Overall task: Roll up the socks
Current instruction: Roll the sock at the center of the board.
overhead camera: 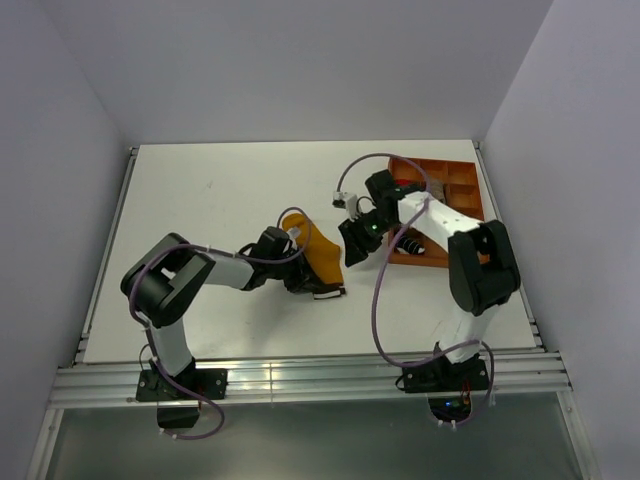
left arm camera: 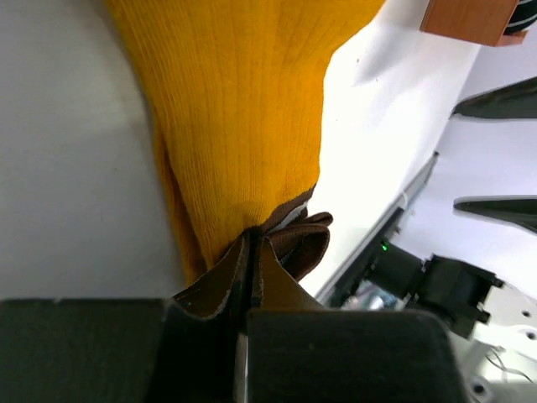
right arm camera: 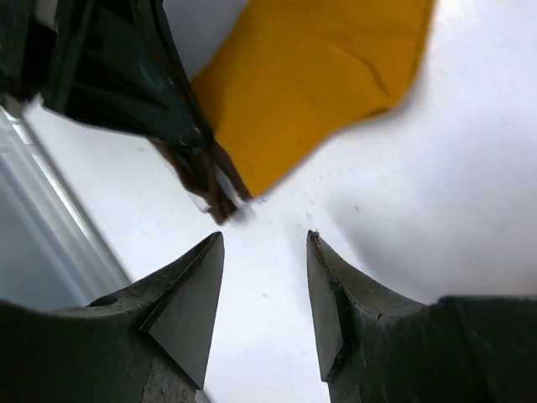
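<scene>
The mustard-orange sock [overhead camera: 320,258] lies flat on the white table, its brown-and-white cuff [overhead camera: 328,292] toward the near edge. My left gripper [overhead camera: 303,278] is shut on the cuff, and the left wrist view shows the brown cuff [left arm camera: 298,243] pinched between its pads [left arm camera: 252,252], with the orange body [left arm camera: 243,126] stretching away. My right gripper [overhead camera: 352,245] is open and empty, just right of the sock. In the right wrist view its jaws [right arm camera: 264,243] stand over bare table near the cuff [right arm camera: 210,180]. The black-and-white striped sock [overhead camera: 411,243] lies by the tray's near edge.
An orange-brown compartment tray [overhead camera: 445,185] stands at the back right, and its corner shows in the left wrist view [left arm camera: 470,21]. The table's metal rail [overhead camera: 300,375] runs along the near edge. Grey walls enclose the table on three sides.
</scene>
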Robot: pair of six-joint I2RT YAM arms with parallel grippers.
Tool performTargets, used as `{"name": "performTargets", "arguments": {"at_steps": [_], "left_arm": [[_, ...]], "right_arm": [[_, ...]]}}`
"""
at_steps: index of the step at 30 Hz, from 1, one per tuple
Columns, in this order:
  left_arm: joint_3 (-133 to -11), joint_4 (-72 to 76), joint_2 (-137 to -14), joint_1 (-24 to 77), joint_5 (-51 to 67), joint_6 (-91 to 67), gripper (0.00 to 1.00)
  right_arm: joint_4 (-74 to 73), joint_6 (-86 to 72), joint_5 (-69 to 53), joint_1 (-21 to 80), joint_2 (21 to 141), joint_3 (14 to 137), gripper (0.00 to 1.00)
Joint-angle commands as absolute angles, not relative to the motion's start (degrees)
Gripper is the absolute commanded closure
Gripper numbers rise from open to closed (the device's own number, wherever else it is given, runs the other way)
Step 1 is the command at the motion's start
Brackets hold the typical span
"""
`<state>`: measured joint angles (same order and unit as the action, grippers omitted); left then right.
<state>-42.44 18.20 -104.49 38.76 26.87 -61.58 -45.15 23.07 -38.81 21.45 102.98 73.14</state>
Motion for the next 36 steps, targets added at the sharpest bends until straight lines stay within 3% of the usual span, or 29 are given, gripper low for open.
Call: {"name": "performTargets", "arguments": {"at_steps": [1, 10, 13, 23, 36], "left_arm": [[-40.9, 5.2, -109.5, 37.5, 28.5, -59.0, 1.00], [-41.0, 4.0, -115.0, 37.1, 35.3, -61.5, 1.00], [-40.8, 3.2, -115.2, 37.1, 35.4, -61.5, 1.00], [-42.0, 0.9, -115.3, 37.1, 34.9, -61.0, 1.00], [-42.7, 0.2, -115.5, 37.0, 35.8, -59.7, 1.00]], "right_arm": [[-34.9, 26.7, -33.7, 21.8, 93.5, 66.2, 0.48], [-12.9, 39.5, -23.5, 35.8, 68.2, 40.0, 0.46], [-9.6, 42.1, -20.0, 42.8, 65.4, 35.1, 0.44], [-0.6, 47.2, -8.7, 56.6, 68.7, 28.2, 0.44], [1.7, 48.2, -4.8, 58.5, 75.7, 30.0, 0.51]]}}
